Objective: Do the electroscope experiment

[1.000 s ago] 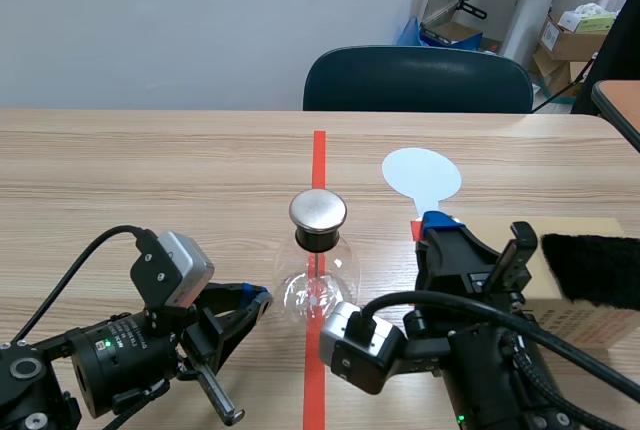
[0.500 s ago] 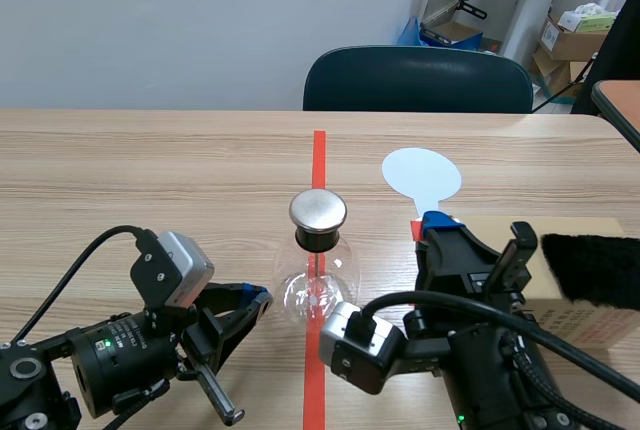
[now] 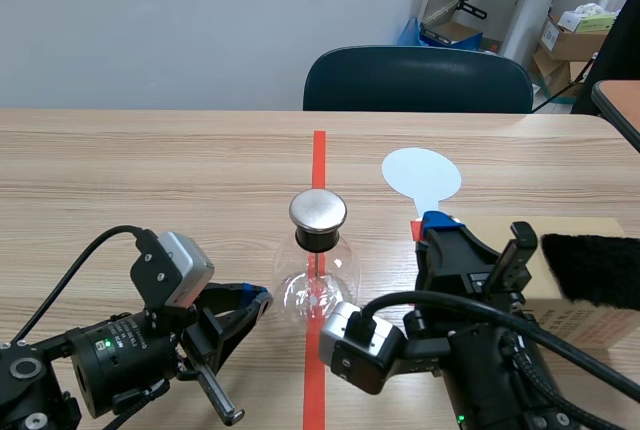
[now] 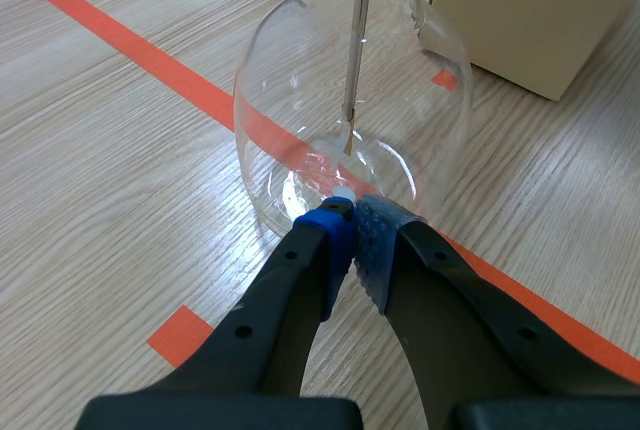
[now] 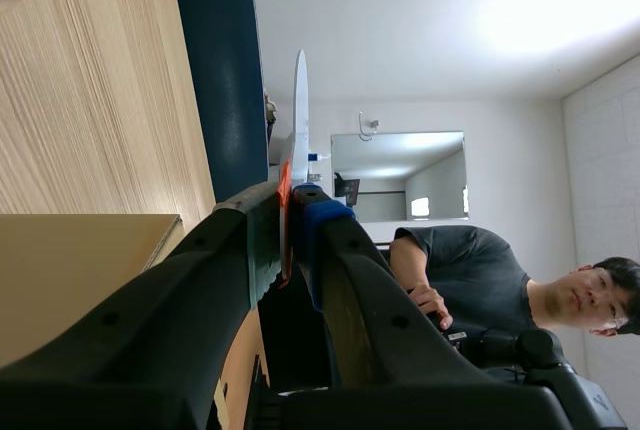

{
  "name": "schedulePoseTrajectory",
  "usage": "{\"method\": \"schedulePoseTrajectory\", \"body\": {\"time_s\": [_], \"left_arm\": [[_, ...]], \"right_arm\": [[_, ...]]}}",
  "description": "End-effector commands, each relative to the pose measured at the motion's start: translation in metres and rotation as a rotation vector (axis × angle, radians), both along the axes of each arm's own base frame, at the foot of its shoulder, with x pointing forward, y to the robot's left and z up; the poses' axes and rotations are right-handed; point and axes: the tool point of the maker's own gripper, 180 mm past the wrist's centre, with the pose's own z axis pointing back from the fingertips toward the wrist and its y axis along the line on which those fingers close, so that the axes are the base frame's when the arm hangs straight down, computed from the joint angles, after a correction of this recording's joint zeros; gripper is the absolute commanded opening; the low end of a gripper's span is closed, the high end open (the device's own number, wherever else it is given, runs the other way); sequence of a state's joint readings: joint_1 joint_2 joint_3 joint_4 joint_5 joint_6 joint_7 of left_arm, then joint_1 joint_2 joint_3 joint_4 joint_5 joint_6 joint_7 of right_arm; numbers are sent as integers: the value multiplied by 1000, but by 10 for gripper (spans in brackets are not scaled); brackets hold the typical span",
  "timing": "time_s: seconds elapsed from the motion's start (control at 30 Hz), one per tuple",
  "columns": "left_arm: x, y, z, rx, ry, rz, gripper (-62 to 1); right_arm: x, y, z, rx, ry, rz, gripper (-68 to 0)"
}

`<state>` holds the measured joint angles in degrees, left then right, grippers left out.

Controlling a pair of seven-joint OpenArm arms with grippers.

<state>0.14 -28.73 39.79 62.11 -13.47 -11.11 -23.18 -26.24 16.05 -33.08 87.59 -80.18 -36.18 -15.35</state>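
The electroscope (image 3: 317, 265), a clear glass flask with a round metal cap and a thin rod inside, stands on the red tape line at mid-table. My left gripper (image 3: 256, 300) is shut with nothing in it; its tips (image 4: 350, 218) touch the flask (image 4: 350, 120) low on its wall. My right gripper (image 3: 436, 222) is shut on the handle of a pale blue round paddle (image 3: 421, 172), which is held above the table just right of the flask. The right wrist view shows that paddle (image 5: 298, 100) edge-on, its orange handle pinched at the gripper (image 5: 290, 208).
A cardboard box (image 3: 588, 312) with a black furry pad (image 3: 598, 268) on top sits at the right, close behind my right arm. A dark chair (image 3: 417, 80) stands at the table's far edge. A person (image 5: 480, 280) shows in the right wrist view.
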Motion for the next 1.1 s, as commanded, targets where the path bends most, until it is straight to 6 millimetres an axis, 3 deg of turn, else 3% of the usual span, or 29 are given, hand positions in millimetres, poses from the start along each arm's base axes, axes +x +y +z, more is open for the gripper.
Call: {"method": "schedulePoseTrajectory", "body": {"time_s": [0.0, 0.4, 0.9, 1.07], "left_arm": [[3, -4, 8, -26, -18, -3, -567], [3, -4, 8, -26, -18, -3, -567], [3, -4, 8, -26, -18, -3, -567], [3, -4, 8, -26, -18, -3, -567]], "right_arm": [[5, -3, 11, -1, -42, -4, -665], [5, 0, 11, -2, -43, 15, -665], [-16, 50, 12, -18, -57, 313, -665], [-21, 58, 12, -21, -60, 368, -665]]}}
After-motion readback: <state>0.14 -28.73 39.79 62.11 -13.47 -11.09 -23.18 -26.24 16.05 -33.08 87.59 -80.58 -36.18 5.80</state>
